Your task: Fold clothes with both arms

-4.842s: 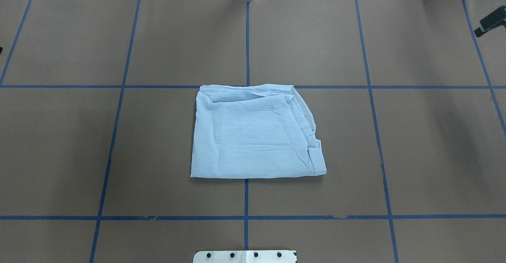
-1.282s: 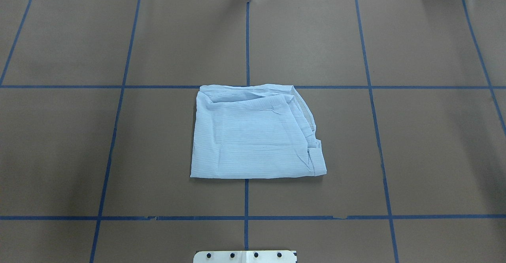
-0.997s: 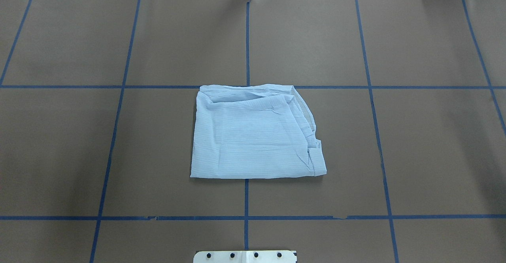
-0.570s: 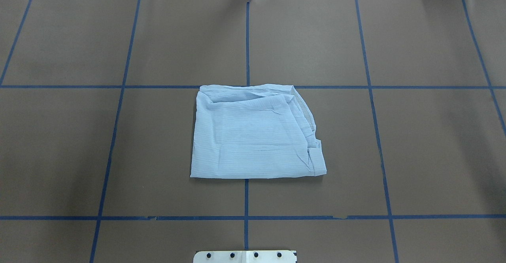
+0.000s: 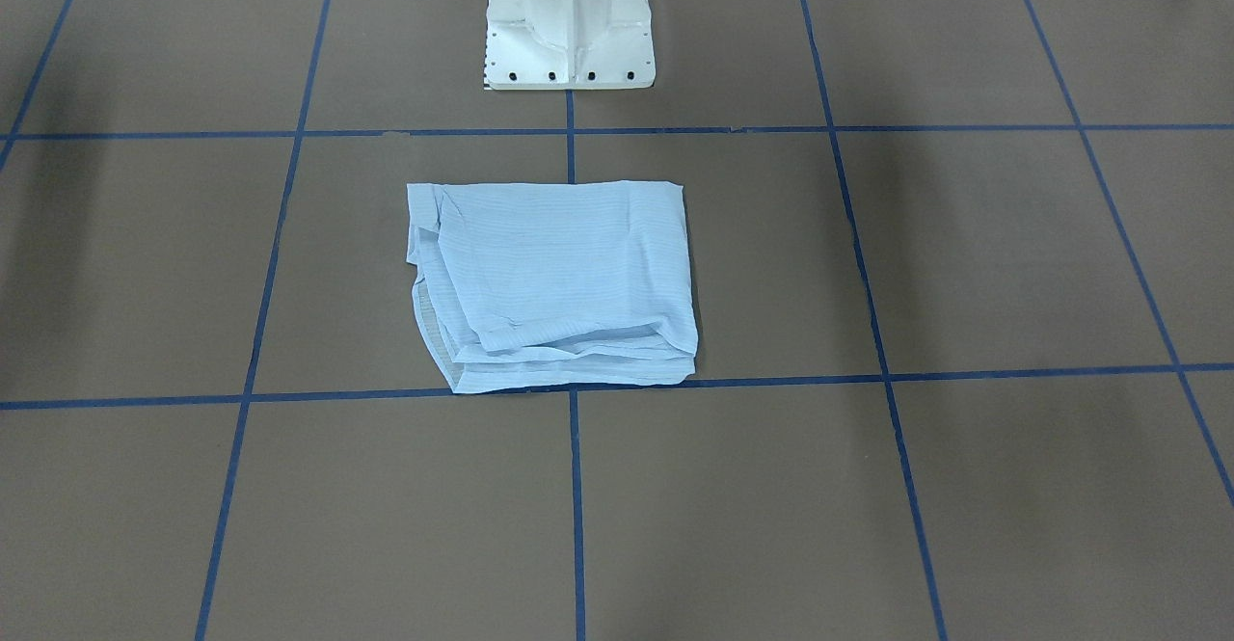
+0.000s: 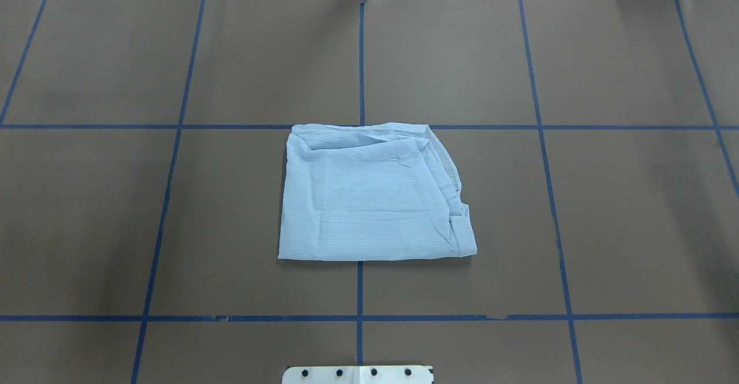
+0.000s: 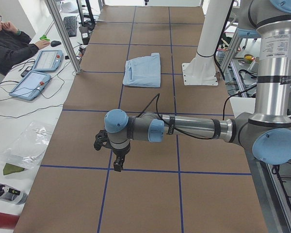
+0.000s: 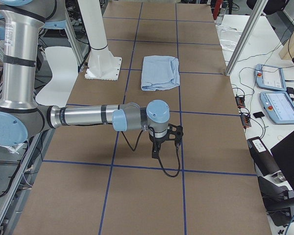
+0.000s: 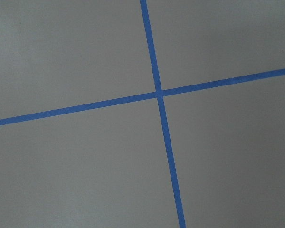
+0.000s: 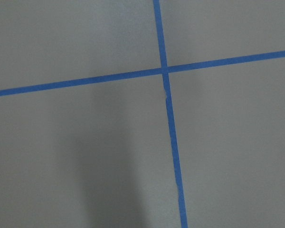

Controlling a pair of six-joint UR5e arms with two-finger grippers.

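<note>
Jaws' gap unclear; left gripper (image 7: 117, 167), right gripper (image 8: 156, 153) well apart from shirt (image 6: 369, 199).

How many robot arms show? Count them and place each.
2. The left arm reaches low over the table at its left end; the right arm at its right end, both away from the shirt.

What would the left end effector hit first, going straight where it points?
Pointing down, the left end effector would likely meet the brown table cover near a blue tape crossing.
</note>
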